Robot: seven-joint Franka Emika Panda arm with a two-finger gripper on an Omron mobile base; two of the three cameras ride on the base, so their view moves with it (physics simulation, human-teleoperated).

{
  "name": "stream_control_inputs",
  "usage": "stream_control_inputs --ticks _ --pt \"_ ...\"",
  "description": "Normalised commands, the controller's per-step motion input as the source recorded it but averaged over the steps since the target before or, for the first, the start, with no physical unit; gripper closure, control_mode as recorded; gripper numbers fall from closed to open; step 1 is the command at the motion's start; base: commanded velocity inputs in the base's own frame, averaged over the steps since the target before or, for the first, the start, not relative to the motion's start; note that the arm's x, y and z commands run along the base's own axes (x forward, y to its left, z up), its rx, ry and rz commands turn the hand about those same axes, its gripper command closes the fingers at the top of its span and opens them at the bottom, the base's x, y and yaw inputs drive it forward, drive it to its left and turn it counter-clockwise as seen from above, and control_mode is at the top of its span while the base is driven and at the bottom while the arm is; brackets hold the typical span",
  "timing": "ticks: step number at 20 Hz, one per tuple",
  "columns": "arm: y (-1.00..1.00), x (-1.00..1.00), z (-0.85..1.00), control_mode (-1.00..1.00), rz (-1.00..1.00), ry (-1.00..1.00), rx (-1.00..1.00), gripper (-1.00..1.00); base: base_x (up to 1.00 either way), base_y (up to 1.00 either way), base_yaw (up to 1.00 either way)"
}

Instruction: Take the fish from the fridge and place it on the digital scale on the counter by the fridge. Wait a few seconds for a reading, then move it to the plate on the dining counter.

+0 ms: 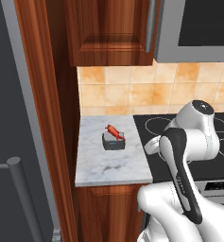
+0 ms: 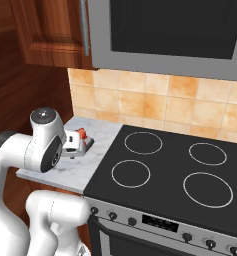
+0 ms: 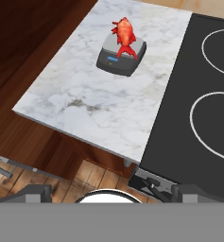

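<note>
Gripper (image 3: 108, 194) spread wide, nothing between tips, held back from counter (image 3: 85, 104) edge, well apart from scale. Fish (image 3: 124, 33) lying on top of digital scale (image 3: 118, 59), red-orange, overhanging far edge a bit. Scale toward back-centre of short marble top. Black stovetop (image 3: 198, 94) w/ 4 rings just beside counter. Fridge (image 1: 9, 123) on other side, past wood panel (image 1: 45, 108). Tan tile backsplash (image 1: 132, 90) behind.

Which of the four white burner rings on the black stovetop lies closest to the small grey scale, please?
The back-left ring, smaller than the front-right one, sits nearest the marble counter's scale.
</note>
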Motion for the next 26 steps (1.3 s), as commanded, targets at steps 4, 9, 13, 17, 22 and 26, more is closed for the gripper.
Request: stream_control_inputs --ticks 4,9,13,17,22,26 --pt "0.00 0.00 0.00 -1.00 0.00 0.00 0.00 -1.00 0.00 0.00 0.00" --pt "0.00 0.00 0.00 -1.00 0.00 0.00 0.00 -1.00 0.00 0.00 0.00" --pt "0.00 0.00 0.00 -1.00 0.00 0.00 0.00 -1.00 0.00 0.00 0.00" --pt "0.00 0.00 0.00 -1.00 0.00 0.00 0.00 -1.00 0.00 0.00 0.00" --pt "0.17 0.25 -0.03 -1.00 -0.02 0.00 0.00 -1.00 0.00 0.00 0.00" --pt "0.45 0.91 -0.10 -1.00 -0.06 0.00 0.00 -1.00 0.00 0.00 0.00"
